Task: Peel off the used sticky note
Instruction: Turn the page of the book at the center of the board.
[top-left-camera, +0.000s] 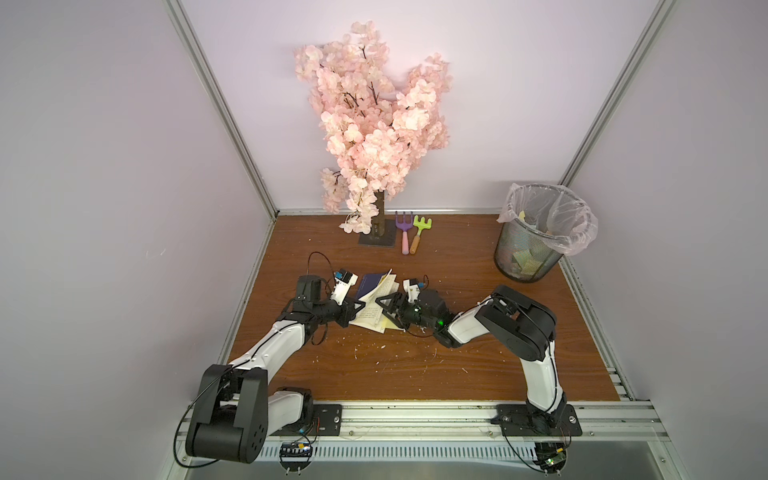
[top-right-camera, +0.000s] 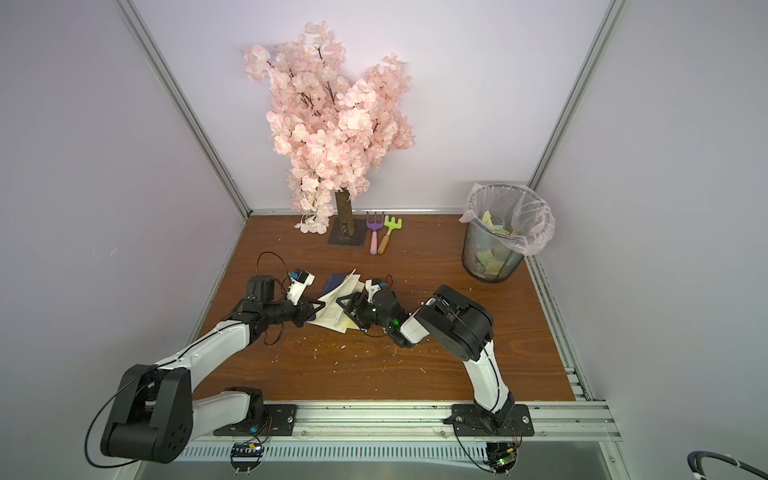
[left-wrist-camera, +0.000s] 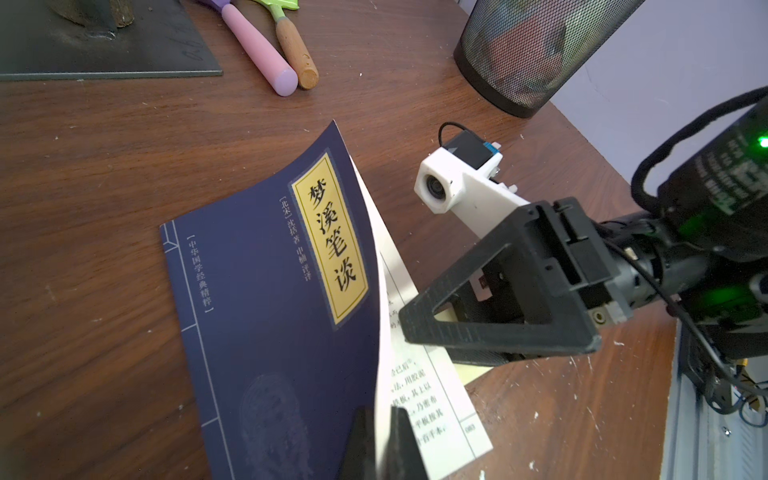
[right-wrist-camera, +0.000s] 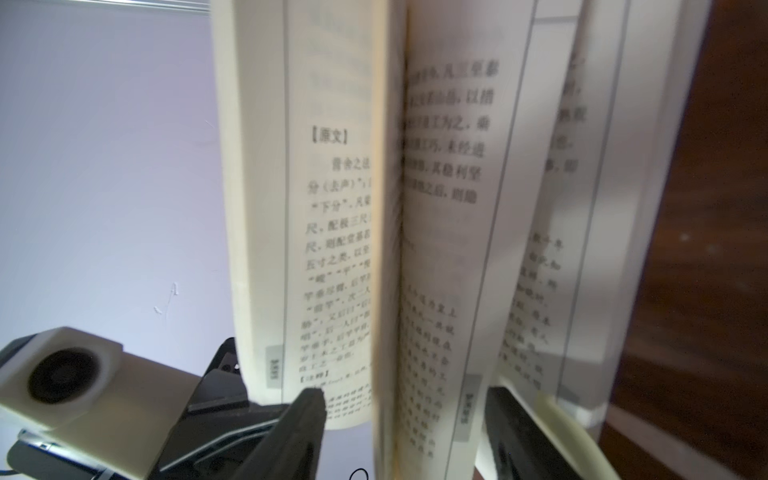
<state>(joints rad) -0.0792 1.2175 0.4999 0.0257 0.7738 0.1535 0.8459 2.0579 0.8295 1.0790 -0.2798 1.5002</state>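
Wooden table. Pale yellow sticky note on a page of the open book, poking past its edge toward the right arm; long axis hidden. Right gripper spread wide above it. Left gripper clamping raised cover.

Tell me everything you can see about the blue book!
The book is a paperback with a dark blue cover, a yellow label bearing black Chinese characters, and fine white lines. Its cream pages carry printed Chinese text. It lies on the brown wooden table, partly open: the cover and front pages curve upward, pinched at their edge by the shut left pincer. The open right pincer straddles some standing pages. A pale yellow sticky note peeks out by the lower pages.
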